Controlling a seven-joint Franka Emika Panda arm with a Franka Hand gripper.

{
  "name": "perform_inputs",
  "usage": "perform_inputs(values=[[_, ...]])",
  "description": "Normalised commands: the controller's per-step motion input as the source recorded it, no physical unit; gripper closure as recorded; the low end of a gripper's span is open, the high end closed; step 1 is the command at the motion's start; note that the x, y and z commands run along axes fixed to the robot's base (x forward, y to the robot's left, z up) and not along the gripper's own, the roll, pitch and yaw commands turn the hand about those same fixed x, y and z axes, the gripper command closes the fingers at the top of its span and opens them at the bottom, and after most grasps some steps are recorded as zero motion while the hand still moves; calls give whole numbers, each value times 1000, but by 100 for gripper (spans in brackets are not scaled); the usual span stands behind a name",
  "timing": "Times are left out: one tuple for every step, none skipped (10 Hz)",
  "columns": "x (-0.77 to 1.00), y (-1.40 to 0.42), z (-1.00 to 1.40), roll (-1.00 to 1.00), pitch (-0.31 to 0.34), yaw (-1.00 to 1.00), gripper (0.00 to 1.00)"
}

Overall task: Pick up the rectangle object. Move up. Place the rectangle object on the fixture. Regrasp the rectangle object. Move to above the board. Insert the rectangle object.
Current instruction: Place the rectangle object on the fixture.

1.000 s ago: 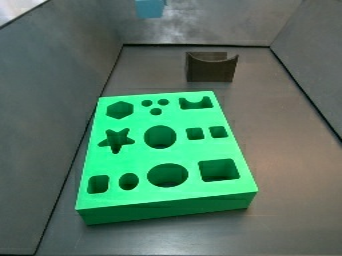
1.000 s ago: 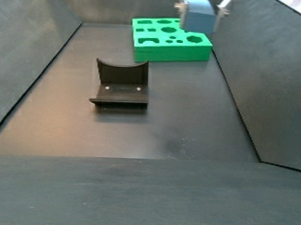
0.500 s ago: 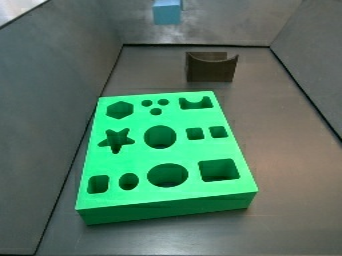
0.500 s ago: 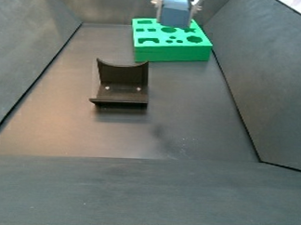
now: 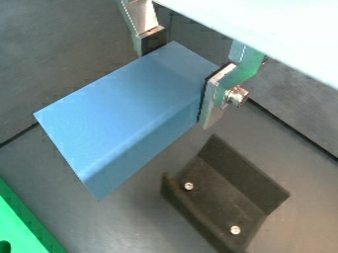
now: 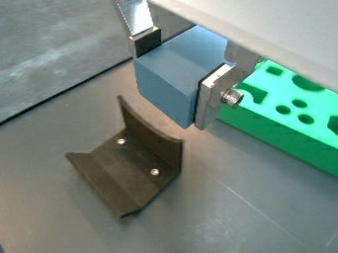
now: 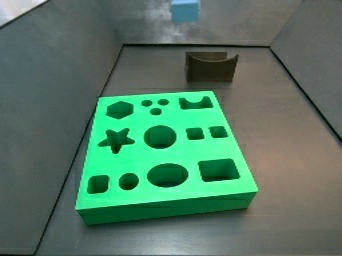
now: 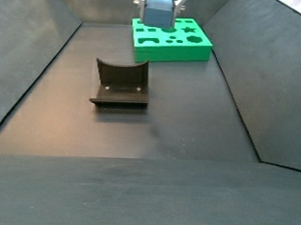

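The two-finger gripper [image 5: 185,61] is hanging in the air with its flat silver finger plates pressing against opposite sides of the small matte light blue-grey rectangular block [image 5: 126,119] — the rectangle object — and in both wrist views the block is filling the gap between the plates, so the gripper is gripping it firmly. In a wrist view the block [image 6: 183,72] is sticking out past the fingertips, with one silver finger [image 6: 216,94] clamping its side. Below it, on the dark grey floor [image 6: 251,198], the small dark brown-olive fixture with the curved U-shaped notch [image 6: 129,171] is lying clear of the block, not touching it; a wrist view is showing the fixture [image 5: 226,204] with two small screw heads on its plate. The large bright green board with cut-out holes [image 6: 294,111] is showing just beside the gripper in that wrist view. In a side view the block [image 7: 185,11] is sitting high at the upper edge, above the floor and near the fixture [image 7: 211,65], while the green board [image 7: 163,150] is lying flat in the foreground — star, hexagon, circles and squares cut into its top. In a side view the block [image 8: 158,9] is hovering in front of the board [image 8: 171,40], and the fixture [image 8: 119,84] is resting on the floor closer to the camera, well apart from the board.
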Motion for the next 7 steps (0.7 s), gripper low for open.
perform_inputs(values=[[1000,553,73,-1000,217,47,100],[1000,400,44,-1000,224,24,100],[947,251,28,-1000,231,3,100],[852,159,14,-1000,238,-21,100],[721,109,1,-1000,249,-59,100],[628,83,-1,-884,228,-88,100],[538,70,-3,-711,191,-105,100]])
